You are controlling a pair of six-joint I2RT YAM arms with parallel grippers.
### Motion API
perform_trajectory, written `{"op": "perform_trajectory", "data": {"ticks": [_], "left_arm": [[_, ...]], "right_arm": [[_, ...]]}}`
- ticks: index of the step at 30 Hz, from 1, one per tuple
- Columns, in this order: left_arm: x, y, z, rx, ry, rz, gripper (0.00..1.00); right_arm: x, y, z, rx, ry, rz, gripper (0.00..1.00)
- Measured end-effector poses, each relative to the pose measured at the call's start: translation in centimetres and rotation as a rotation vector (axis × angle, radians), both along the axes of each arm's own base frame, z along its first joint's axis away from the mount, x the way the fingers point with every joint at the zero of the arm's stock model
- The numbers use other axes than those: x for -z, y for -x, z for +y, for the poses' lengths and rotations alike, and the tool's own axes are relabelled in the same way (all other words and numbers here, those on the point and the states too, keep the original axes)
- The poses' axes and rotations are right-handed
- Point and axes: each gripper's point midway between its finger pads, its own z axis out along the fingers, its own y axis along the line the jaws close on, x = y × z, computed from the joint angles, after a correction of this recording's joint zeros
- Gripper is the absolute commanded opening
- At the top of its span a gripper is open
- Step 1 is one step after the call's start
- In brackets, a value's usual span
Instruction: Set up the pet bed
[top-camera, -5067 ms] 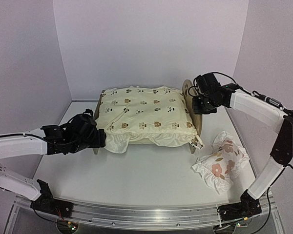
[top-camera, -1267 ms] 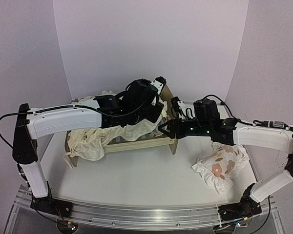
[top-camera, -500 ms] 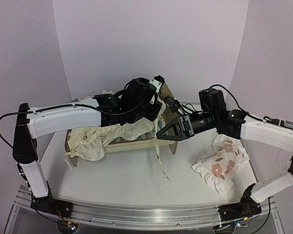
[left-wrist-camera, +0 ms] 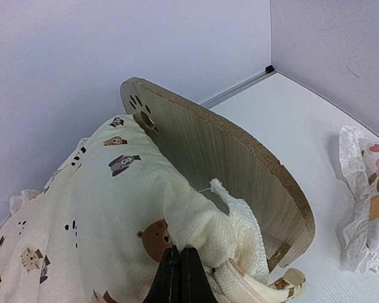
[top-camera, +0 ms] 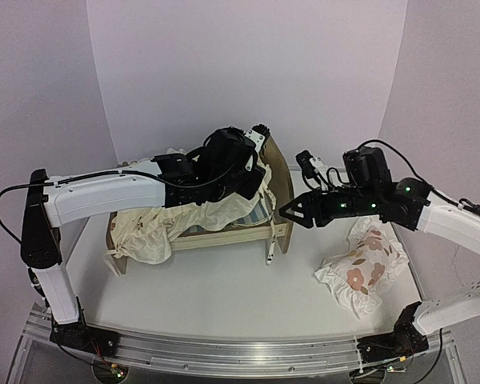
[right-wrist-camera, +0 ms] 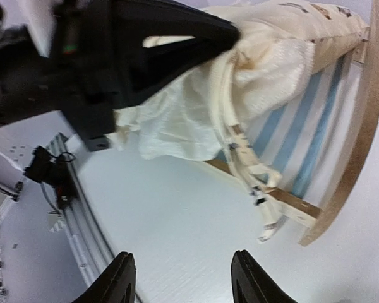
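table (top-camera: 224,300): plain white, smooth, kinda matte
pillow (top-camera: 362,268): small and white with a crinkly ruffle all round and red-brown flowers; lying flat on the right side of the table, well apart from the bed; its right edge is cut off in the left wrist view
right gripper (right-wrist-camera: 183,278): black jaws spread wide, nothing between them; hanging just off the headboard end of the bed; only the fingertips show in its own camera
tie strings (right-wrist-camera: 256,173): thin cream cords with little dark prints, dangling over the side rail near the headboard, ends down at the table
pet bed (top-camera: 232,234): sits on the table left of centre, toward the back; light grainy wood
striped base (right-wrist-camera: 303,145): blue-and-white stripes, only a slice shows from under the cloth
footboard (top-camera: 118,262): low, at the left end, mostly buried, so hard to make out
cushion (top-camera: 156,228): cream, soft, printed with tiny bears and other animals; bunched up along the bed and spilling over the left end
left gripper (left-wrist-camera: 180,268): jaws pressed together, pinching a fold of the cushion right by the headboard; in the top view the fingers are totally hidden by the wrist and cloth
headboard (left-wrist-camera: 221,151): rounded slab with a raw chipboard-looking edge and paw cutouts near the top; lower corner hidden behind cloth
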Motion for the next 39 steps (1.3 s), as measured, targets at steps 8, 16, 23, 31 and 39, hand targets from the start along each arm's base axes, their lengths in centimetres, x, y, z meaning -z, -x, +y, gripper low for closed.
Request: {"op": "perform_trajectory", "data": {"ticks": [8,16,23,31,39], "left_arm": [[0.2,0.1,0.0,0.006,-0.001,0.008,0.00],[0.2,0.1,0.0,0.005,0.001,0.010,0.00],[0.2,0.1,0.0,0.005,0.001,0.010,0.00],[0.0,0.1,0.1,0.006,-0.002,0.004,0.00],[-0.7,0.1,0.3,0.006,0.006,-0.003,0.00]], "right_arm": [[6.4,-3.8,-0.3,0.088,0.219,-0.017,0.47],[8.2,-6.2,1.4,0.092,0.269,-0.032,0.40],[7.7,-7.8,2.6,0.098,0.256,-0.073,0.09],[7.0,-8.3,2.4,0.110,0.265,-0.113,0.00],[0.0,-10.8,2.0,0.167,0.288,-0.315,0.00]]}}
